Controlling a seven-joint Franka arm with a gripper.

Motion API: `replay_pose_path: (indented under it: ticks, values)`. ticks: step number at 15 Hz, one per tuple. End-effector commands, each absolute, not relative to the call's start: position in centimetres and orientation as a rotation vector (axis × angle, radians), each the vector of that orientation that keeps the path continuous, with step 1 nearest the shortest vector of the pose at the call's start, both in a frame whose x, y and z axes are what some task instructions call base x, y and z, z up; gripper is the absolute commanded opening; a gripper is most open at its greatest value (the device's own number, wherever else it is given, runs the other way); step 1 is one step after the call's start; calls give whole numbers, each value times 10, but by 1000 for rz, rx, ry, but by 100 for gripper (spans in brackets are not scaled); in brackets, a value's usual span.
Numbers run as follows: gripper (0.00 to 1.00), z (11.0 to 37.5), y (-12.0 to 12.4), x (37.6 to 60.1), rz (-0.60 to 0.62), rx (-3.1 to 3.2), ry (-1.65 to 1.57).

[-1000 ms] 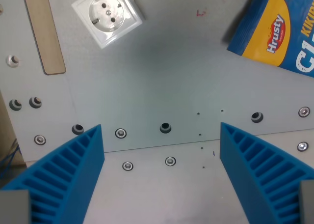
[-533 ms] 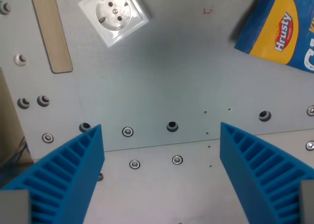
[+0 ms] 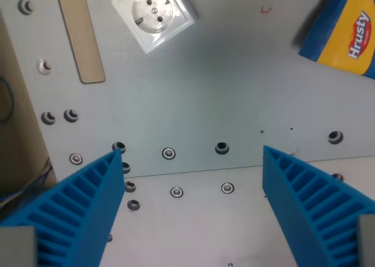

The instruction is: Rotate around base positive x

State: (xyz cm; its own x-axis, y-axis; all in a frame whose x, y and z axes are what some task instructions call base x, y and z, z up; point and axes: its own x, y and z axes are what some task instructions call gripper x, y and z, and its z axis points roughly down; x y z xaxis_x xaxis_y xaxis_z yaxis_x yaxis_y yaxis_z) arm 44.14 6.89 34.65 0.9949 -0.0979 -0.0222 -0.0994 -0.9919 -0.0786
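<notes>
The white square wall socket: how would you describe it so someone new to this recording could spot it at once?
Start from the grey metal table with its rows of bolt holes. Near the wrist view's top edge, between the upright light wooden strip and the blue and yellow Hrusty box, lies the white square wall socket. It alone is white, turned askew, with a round recessed face.

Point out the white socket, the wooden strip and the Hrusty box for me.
white socket (image 3: 153,15), wrist view, on its round face.
wooden strip (image 3: 82,36), wrist view, mid-length of the strip.
Hrusty box (image 3: 351,38), wrist view, on the yellow panel.
</notes>
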Motion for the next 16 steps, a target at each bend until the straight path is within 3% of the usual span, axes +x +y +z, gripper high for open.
replay_pose_path:
  ticks: [1, 16]
  values:
    - [100, 348, 65, 441, 23, -2875, 121]
    - [100, 348, 65, 441, 38, -2676, 109]
